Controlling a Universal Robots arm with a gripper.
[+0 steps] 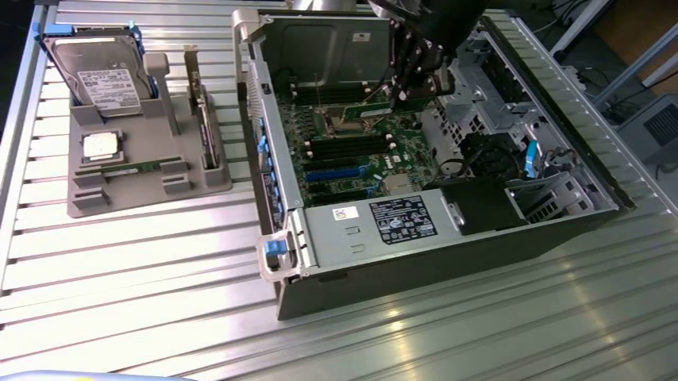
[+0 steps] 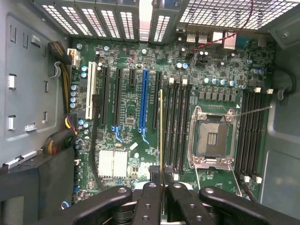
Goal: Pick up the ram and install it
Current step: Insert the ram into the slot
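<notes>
The gripper [image 2: 161, 177], closed narrowly on the ram [image 2: 161, 122], holds it edge-down over the memory slots [image 2: 177, 126] just beside the socket [image 2: 212, 138], seemingly so that its edge lines up for seating.

I am holding my claw [image 1: 406, 89] inside the open computer case [image 1: 317, 48], pinching the ram [image 1: 379, 101] above the motherboard [image 1: 360, 155], while the gray tray [image 1: 95, 198] carrying the hard drive [image 1: 101, 71] is sitting on the counter [image 1: 138, 270] beside it.

a ribbed metal table [image 1: 127, 262] gleams with pale light streaks across its slats.
</notes>
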